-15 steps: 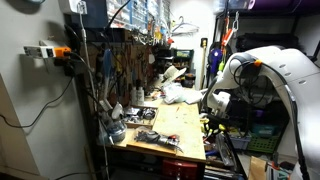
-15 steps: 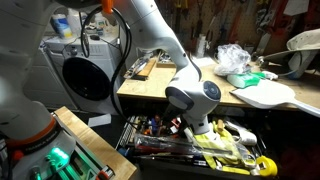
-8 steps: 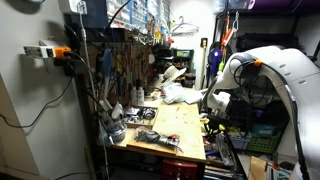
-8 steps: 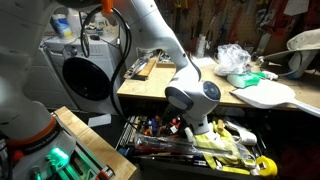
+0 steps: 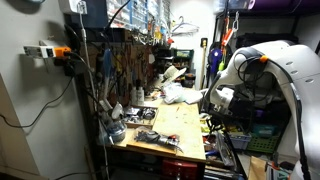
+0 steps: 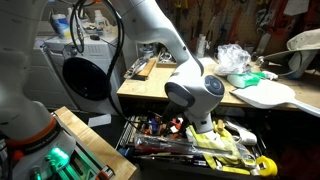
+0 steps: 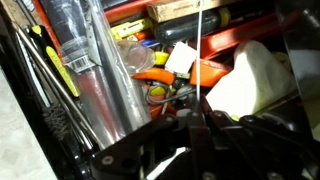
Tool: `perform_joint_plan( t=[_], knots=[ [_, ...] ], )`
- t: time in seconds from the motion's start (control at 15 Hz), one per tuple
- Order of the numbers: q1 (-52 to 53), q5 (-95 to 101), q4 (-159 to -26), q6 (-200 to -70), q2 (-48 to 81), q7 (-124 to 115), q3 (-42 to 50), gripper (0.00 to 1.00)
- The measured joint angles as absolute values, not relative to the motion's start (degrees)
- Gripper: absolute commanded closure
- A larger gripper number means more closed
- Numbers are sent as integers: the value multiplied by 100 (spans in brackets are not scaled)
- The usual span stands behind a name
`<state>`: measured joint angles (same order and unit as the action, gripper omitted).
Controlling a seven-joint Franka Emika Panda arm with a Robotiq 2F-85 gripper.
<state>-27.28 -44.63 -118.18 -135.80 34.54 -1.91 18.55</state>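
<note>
My gripper point(image 7: 190, 113) reaches down into an open tool drawer point(image 6: 170, 150) under the wooden workbench point(image 6: 150, 85). It also shows in both exterior views point(image 5: 208, 118) point(image 6: 206, 128). Its fingers look pressed together on a thin pale rod point(image 7: 200, 50) that sticks out straight ahead of them. Just beyond the fingertips lie orange-handled pliers point(image 7: 165, 78), a pale cloth-like lump point(image 7: 250, 80) and silver tubes point(image 7: 110, 70). The fingertips themselves are dark and partly hidden.
The drawer holds several tools, yellow-handled ones point(image 6: 235, 150) among them. A crumpled white plastic bag point(image 6: 235, 58) lies on the bench top. A round-doored machine point(image 6: 85, 75) stands beside the bench. A wooden box point(image 6: 85, 150) sits in front.
The arm's upper links have shifted slightly, and the wrist has risen a little over the drawer. The gripper has closed.
</note>
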Motion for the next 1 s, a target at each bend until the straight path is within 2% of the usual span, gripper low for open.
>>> perform_joint_plan(
  t=[0.6,1.0],
  knots=[
    [-3034,-4326,-12332,-13499,2810,211,2066,98],
    [-3283,-3808,-12676,-12784,2175,878,2288,98]
  ],
)
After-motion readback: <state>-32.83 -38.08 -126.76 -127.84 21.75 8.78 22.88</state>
